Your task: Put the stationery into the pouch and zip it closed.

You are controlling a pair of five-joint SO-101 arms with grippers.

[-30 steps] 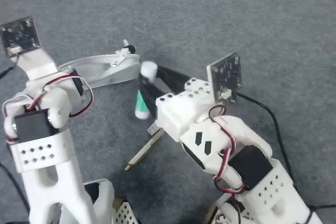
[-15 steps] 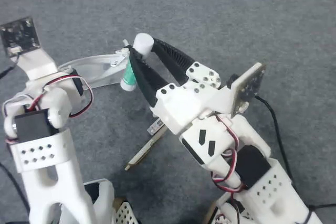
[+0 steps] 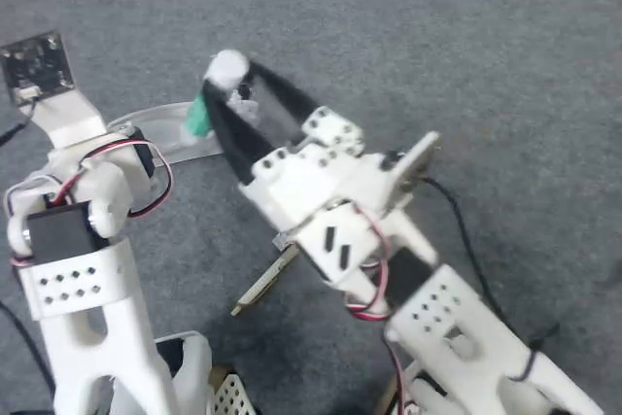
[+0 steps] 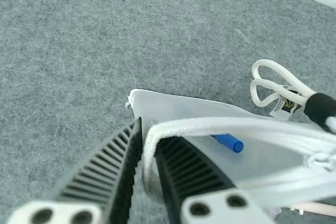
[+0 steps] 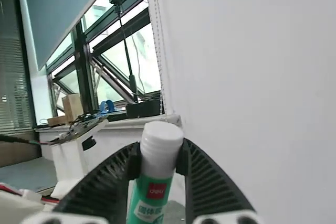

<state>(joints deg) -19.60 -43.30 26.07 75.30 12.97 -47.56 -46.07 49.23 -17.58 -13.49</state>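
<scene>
High view against one second back: lifts the glue stick [image 3: 199, 119] clear of the desk [image 3: 505, 75] and swings it across to the pouch [image 3: 155, 131], beside the zip end half a second ago, now over the pouch itself with the white cap tilted up and away. Right gripper [image 3: 225, 80]: keeps its jaws clamped on the stick just under the cap, both pads tight on the barrel in the right wrist view. Left gripper [image 4: 146, 135]: pinches the pouch's white zip rim, jaws almost together with only the fabric between them, and props the mouth up; no shift of that arm across the three frames. Notes a blue pen [image 4: 228, 143] already lying inside the pouch. Leaves a pale ruler [image 3: 264, 284] flat on the desk beside the right arm, same spot as before. Reading for the task: carry looks nearly done; still needs the stick tipped nose-down into the mouth and let go. The green end has not yet entered the opening. Afterwards: ruler, then the zip.
</scene>
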